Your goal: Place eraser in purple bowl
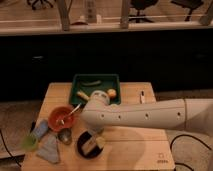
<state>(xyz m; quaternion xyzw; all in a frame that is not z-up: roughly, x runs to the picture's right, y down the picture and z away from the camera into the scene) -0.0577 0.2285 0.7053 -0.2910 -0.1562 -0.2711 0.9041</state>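
Note:
The purple bowl (pixel 82 148), dark and almost black, sits at the front left of the wooden table (pixel 135 145). A pale yellowish block, which looks like the eraser (pixel 91 145), shows inside the bowl's rim. My white arm reaches in from the right and bends down over the bowl. My gripper (pixel 94 135) hangs right above the bowl, over the pale block, and is mostly hidden under the wrist. I cannot tell whether it holds the block.
An orange-red bowl (pixel 56 114) with a spoon stands left of the arm. A metal cup (pixel 65 135), a blue cloth (pixel 49 149) and a green item (pixel 30 142) lie at the front left. A green tray (pixel 80 80) holding food stands at the back. A marker (pixel 142 96) lies to the right.

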